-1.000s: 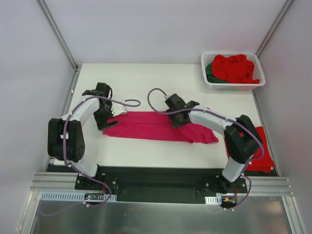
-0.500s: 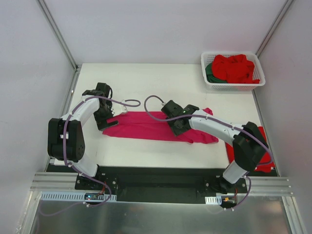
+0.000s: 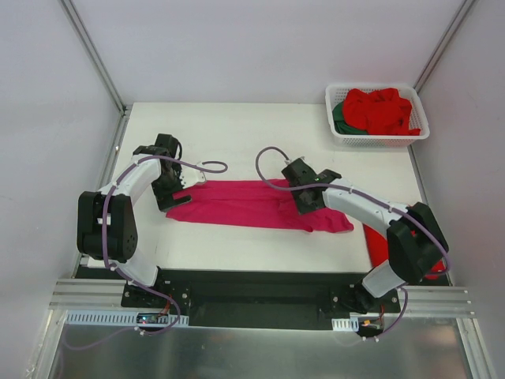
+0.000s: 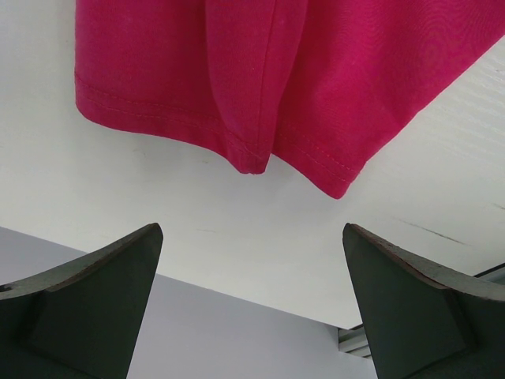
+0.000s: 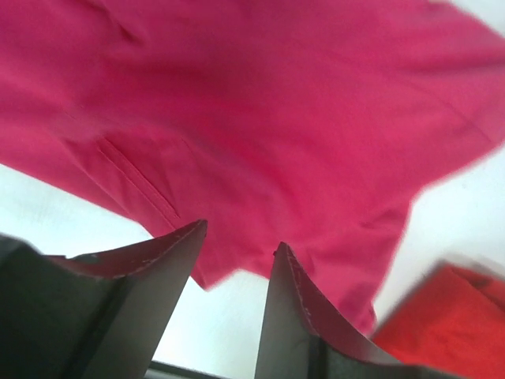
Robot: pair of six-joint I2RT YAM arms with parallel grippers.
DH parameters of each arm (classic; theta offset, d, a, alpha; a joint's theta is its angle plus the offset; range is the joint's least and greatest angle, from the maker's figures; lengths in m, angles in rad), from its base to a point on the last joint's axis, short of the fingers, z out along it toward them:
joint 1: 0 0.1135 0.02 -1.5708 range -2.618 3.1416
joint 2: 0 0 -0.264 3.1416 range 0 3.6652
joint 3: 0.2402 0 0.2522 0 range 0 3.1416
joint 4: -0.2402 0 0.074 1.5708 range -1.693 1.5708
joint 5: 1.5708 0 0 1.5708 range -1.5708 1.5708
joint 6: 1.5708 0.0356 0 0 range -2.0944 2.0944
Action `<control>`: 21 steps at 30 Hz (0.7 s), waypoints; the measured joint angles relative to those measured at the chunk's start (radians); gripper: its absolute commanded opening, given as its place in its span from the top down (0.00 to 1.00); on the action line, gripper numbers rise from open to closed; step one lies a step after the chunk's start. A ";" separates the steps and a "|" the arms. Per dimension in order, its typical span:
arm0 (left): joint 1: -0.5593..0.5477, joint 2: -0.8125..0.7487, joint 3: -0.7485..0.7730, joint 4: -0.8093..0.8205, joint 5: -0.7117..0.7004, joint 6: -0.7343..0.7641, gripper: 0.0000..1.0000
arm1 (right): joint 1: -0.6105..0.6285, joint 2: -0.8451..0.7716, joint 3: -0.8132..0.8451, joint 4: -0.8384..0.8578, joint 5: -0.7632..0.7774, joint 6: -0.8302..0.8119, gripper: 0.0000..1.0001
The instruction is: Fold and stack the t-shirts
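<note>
A magenta-pink t-shirt (image 3: 245,204) lies folded into a long strip across the middle of the table. My left gripper (image 3: 170,194) hovers at its left end, wide open; in the left wrist view the shirt's hem (image 4: 260,103) lies beyond the fingers (image 4: 102,292), with nothing between them. My right gripper (image 3: 307,199) hangs over the strip's right part, jaws partly apart and empty, the pink cloth (image 5: 260,118) just past the fingertips (image 5: 284,268). A folded red t-shirt (image 3: 377,243) lies at the right front, mostly hidden by the right arm, and shows in the right wrist view (image 5: 465,316).
A white slotted basket (image 3: 338,134) stands at the back right, holding crumpled red t-shirts (image 3: 383,109) and a dark green one (image 3: 339,118). Grey walls close in the table on the left, right and back. A black rail runs along the near edge.
My right arm swung slightly left, then moved right along the pink strip, and its jaws narrowed a little. The left arm and the shirt have not moved.
</note>
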 measured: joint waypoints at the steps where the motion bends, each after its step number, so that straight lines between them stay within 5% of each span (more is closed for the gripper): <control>1: 0.000 0.000 0.000 0.000 0.000 0.000 0.01 | 0.001 0.011 0.006 0.023 -0.018 -0.005 0.56; 10: 0.000 0.000 -0.006 0.000 0.000 0.000 0.01 | 0.031 0.118 0.083 0.124 -0.138 -0.015 0.56; 21: 0.000 0.002 -0.010 0.000 0.000 -0.003 0.01 | 0.070 0.056 0.024 -0.002 -0.120 -0.006 0.54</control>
